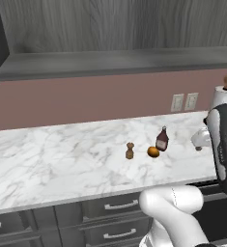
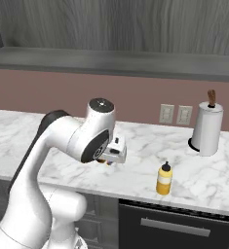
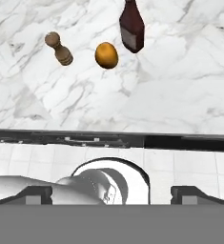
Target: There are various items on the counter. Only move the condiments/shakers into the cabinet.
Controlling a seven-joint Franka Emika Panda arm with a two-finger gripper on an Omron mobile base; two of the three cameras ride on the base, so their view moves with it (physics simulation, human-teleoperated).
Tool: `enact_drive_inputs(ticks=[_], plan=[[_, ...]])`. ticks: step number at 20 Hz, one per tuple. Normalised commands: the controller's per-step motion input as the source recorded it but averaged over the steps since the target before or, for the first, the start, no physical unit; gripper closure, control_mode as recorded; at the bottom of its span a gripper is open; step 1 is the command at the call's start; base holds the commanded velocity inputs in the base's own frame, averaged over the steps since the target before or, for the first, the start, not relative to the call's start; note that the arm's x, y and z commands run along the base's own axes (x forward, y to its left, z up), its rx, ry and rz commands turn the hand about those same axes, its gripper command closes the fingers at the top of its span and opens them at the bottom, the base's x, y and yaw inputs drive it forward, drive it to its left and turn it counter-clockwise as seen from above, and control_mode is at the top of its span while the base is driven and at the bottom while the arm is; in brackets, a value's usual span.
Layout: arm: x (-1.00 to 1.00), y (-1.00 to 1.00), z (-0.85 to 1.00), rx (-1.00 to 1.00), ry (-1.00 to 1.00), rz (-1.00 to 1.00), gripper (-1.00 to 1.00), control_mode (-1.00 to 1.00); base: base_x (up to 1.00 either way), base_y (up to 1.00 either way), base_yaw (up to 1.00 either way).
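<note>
Standing on the counter (image 1: 62, 159) in a loose cluster: wooden shaker (image 1: 130, 150), orange fruit (image 1: 153, 152) just beside it, dark sauce bottle (image 1: 162, 139) close behind. Sitting well apart near the front edge: yellow squeeze bottle (image 2: 164, 178), with paper towel roll (image 2: 206, 127) farther back. Hovering spread wide and empty above the counter's front edge: gripper (image 3: 111, 194), below cabinet (image 1: 115, 29).

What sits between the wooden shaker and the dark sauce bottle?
The orange fruit lies between the shaker and the sauce bottle, apart from both, clearest in the hand view.

Gripper (image 3: 111, 193) wide apart, empty, arm folded low
</note>
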Motion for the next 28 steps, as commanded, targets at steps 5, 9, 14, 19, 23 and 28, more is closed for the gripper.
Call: enact_drive_inputs(ticks=[5,9,14,19,23,28], plan=[[-0.59,-0.95,-0.14,0.21,-0.13,0.08,-1.0,-1.0,0.0,0.0,0.0],[-0.21,-0.71,-0.09,0.22,-0.2,0.25,-1.0,-1.0,0.0,0.0,0.0],[-0.19,-0.52,-0.21,0.12,-0.22,0.3,-1.0,-1.0,0.0,0.0,0.0],[-0.06,-0.59,-0.14,0.0,-0.18,0.22,-1.0,-1.0,0.0,0.0,0.0],[0.01,-0.44,-0.2,0.0,-0.26,0.2,-1.0,-1.0,0.0,0.0,0.0],[0.31,-0.09,-0.19,0.04,-0.32,0.13,-1.0,-1.0,0.0,0.0,0.0]])
